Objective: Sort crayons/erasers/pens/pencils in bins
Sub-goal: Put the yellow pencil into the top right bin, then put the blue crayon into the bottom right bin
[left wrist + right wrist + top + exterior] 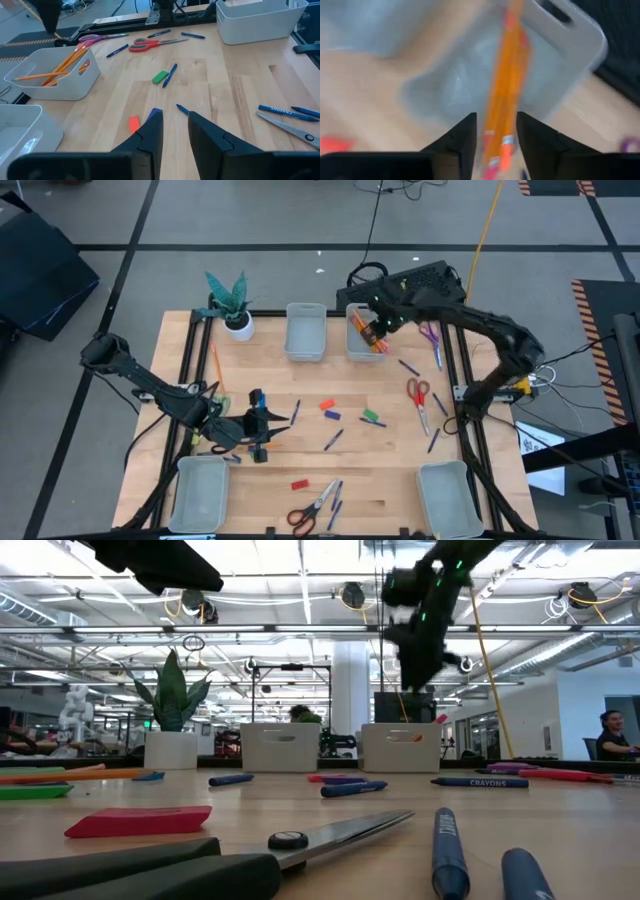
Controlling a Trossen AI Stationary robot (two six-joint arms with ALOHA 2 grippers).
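My right gripper (pixel 376 330) hangs open over the far right bin (pixel 352 345), where several orange pencils (pixel 504 85) lie, their ends on its rim (pixel 80 50). They show between its fingers, blurred, and I see none held. My left gripper (pixel 175 125) is open with nothing between its fingers, high over the table's left middle (pixel 264 426). Ahead of it lie a red eraser (pixel 133 124), a blue eraser (pixel 155 112), a green eraser (pixel 160 76) and a dark blue pen (pixel 171 74). Another pencil (pixel 215 365) lies at the far left.
Another bin (pixel 305 332) stands at the far edge, and two more at the near left (pixel 200 490) and near right (pixel 445 495). Scissors lie at the right (pixel 418 395), far right (pixel 432 340) and near middle (pixel 312 505). A potted plant (pixel 236 315) stands far left. Pens and crayons (pixel 280 111) lie scattered.
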